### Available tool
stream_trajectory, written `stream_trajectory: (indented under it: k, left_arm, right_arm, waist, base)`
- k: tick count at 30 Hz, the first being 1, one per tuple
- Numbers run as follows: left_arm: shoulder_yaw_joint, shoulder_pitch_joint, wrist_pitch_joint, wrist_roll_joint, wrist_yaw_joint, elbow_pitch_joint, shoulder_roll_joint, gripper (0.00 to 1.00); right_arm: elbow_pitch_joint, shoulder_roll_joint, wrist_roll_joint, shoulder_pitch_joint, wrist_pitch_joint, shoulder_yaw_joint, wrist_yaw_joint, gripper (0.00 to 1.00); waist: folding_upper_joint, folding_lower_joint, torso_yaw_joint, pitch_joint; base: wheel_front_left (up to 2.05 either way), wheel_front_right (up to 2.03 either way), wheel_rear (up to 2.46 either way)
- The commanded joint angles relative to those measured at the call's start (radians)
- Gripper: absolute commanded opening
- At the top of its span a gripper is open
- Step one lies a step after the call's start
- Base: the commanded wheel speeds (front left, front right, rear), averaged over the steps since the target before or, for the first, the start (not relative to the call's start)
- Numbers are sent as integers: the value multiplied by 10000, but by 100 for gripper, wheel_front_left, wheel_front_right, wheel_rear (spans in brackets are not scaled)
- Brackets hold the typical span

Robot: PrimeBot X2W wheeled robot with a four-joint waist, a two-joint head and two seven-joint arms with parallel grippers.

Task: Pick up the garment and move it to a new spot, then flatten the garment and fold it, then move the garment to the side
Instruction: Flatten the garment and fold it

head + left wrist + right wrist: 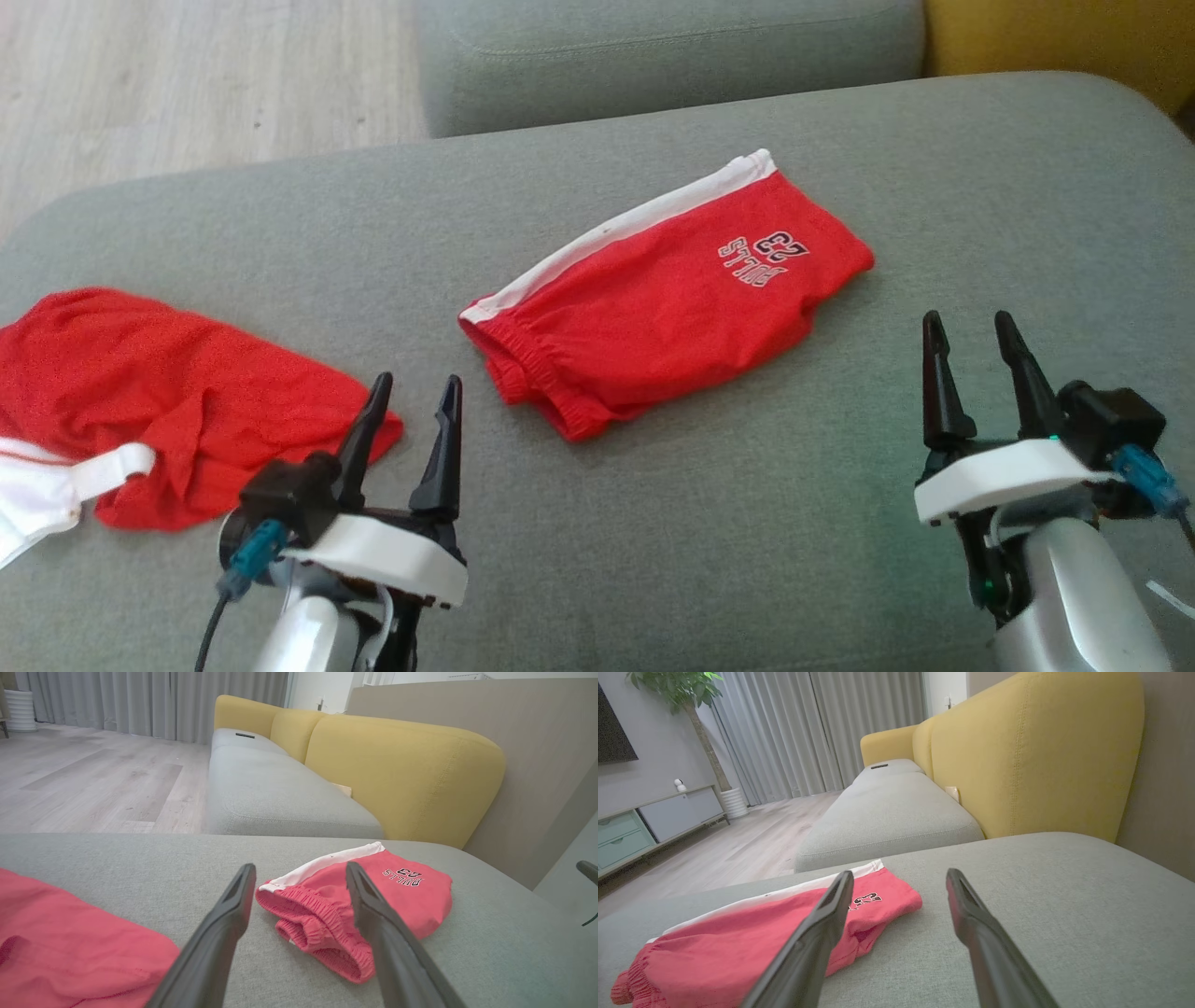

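Head view: the shorts [667, 299] lie mid-cushion, folded into a slanted, roughly rectangular pad of soft red knit. A white stripe runs along the far edge, a gathered elastic waistband closes the near left end, and "BULLS 23" is printed by the far right end. The cushion [747, 541] is grey woven fabric with rounded edges. A crumpled red cloth [168, 392] with white trim lies at the left, well apart from the shorts. The left gripper [417, 380] sits just beside the cloth's corner, its long, dark, tapered fingers spread and empty, aimed toward the waistband. The right gripper [967, 319] stands right of the shorts, apart from them, fingers likewise parted around nothing. Behind rises a rounded yellow backrest [402, 774].
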Motion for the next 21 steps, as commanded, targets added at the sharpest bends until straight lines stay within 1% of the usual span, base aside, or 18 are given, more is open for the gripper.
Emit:
stream_trajectory:
  k: [1,5,7,11,12,14,15,16,21]
  left_arm:
    - [373,-335,-122,122,-104,-350,-25,100]
    - [271,-501,-122,154,-218,-403,-37,100]
    - [182,-633,-122,130,-222,-431,-39,100]
    - [-1,-857,-122,98,-226,-444,-41,100]
    - [-1,-857,-122,98,-226,-444,-41,100]
    - [-147,-1000,-122,21,-259,-506,-41,100]
    - [-191,-1030,-122,-9,-266,-492,-41,100]
    - [-191,-1030,-122,-9,-266,-492,-41,100]
    - [-316,-1214,-122,-107,-197,-517,-42,100]
  right_arm:
    - [-415,83,134,-229,49,239,65,100]
    - [-255,86,957,-361,481,122,65,100]
    - [22,87,1392,-575,781,24,65,100]
    - [856,87,2898,-1307,1523,-346,65,100]
    - [856,87,2898,-1307,1523,-346,65,100]
    - [1650,88,3995,-2004,1977,-739,65,100]
    - [1939,88,4328,-2240,2088,-873,65,100]
    - [1939,88,4328,-2240,2088,-873,65,100]
    - [3418,88,5334,-3305,2567,-1434,65,100]
  waist:
    - [0,0,106,74]
    - [0,0,400,388]
    - [0,0,587,586]
    - [0,0,1007,1033]
    - [0,0,1007,1033]
    - [0,0,1361,1346]
    - [0,0,1468,1421]
    - [0,0,1468,1421]
    - [0,0,1946,1764]
  base:
    - [0,0,0]
    - [0,0,0]
    - [0,0,0]
    - [0,0,0]
    - [0,0,0]
    - [0,0,0]
    - [0,0,0]
    - [0,0,0]
    - [0,0,0]
